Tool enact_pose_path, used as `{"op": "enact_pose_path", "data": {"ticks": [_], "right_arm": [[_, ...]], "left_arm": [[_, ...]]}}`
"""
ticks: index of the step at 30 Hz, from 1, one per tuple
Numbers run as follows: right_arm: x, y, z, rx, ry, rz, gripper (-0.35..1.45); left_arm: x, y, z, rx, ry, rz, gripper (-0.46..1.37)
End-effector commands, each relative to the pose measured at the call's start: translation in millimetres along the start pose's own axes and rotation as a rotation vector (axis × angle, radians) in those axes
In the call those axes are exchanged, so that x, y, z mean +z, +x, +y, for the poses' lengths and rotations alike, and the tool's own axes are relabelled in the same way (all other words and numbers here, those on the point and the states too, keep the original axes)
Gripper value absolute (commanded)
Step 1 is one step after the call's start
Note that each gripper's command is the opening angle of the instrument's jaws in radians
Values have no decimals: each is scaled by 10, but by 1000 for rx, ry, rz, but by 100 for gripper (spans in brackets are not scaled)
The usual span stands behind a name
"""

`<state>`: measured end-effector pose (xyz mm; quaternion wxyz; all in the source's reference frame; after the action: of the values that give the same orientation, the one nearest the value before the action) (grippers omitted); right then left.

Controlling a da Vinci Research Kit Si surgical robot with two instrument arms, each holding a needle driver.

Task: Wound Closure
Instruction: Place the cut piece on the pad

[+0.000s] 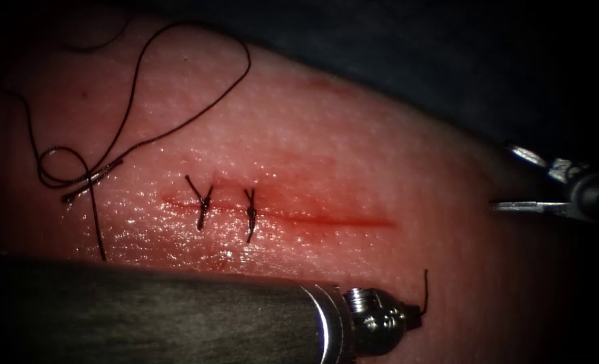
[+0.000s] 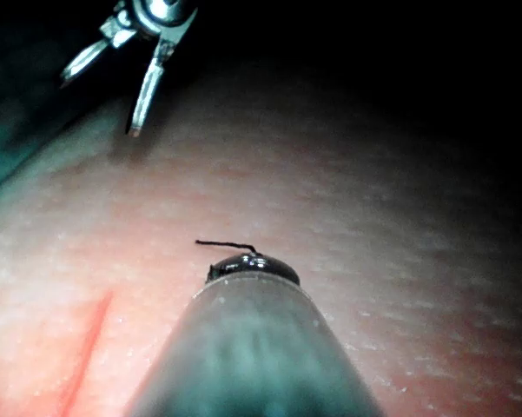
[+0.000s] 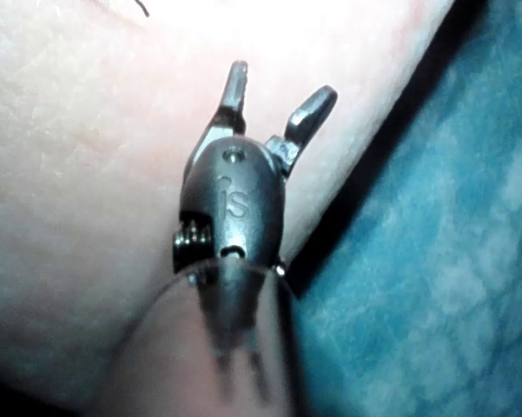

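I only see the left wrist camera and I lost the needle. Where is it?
Observer: The needle lies loose on the tissue, left of the cut.
Operator: Who holds it?
Observer: Nobody. The right hand is open and empty; the left hand grips only a short thread end.
Operator: Any stitches?
Observer: Two stitches cross the cut's left part.

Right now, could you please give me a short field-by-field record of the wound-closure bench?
tissue: pork belly with a horizontal cut
stitches: two knotted stitches across the cut's left part
needle: on the tissue, left of the cut, thread looped beyond it
left claw: holds a short thread end
right claw: open, holds nothing, right of the cut
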<state>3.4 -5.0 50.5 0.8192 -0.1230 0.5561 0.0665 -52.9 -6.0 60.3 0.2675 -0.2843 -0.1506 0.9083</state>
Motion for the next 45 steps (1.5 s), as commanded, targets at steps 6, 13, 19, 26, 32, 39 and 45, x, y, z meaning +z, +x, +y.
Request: {"op": "enact_pose_path", "data": {"ticks": [6,13,19,26,32,39,45], "right_arm": [[10,0,-9,-1,4,4,128],[18,2,-16,-4,6,9,129],[20,3,-20,-4,4,9,129],[26,3,-24,-6,4,14,130],[33,5,-29,-7,4,16,132],[38,8,-32,-7,6,20,132],[40,9,-34,4,7,22,131]], "left_arm": [[43,-6,10,42,-43,17,0],[54,-28,2,-12,-24,13,37],[41,-46,-12,-60,-15,11,79],[8,-72,-22,-119,-9,10,57],[-25,-83,-36,-193,-28,14,79],[-55,-95,-55,-229,-80,68,84],[-94,-89,-75,-224,-119,165,89]]}}
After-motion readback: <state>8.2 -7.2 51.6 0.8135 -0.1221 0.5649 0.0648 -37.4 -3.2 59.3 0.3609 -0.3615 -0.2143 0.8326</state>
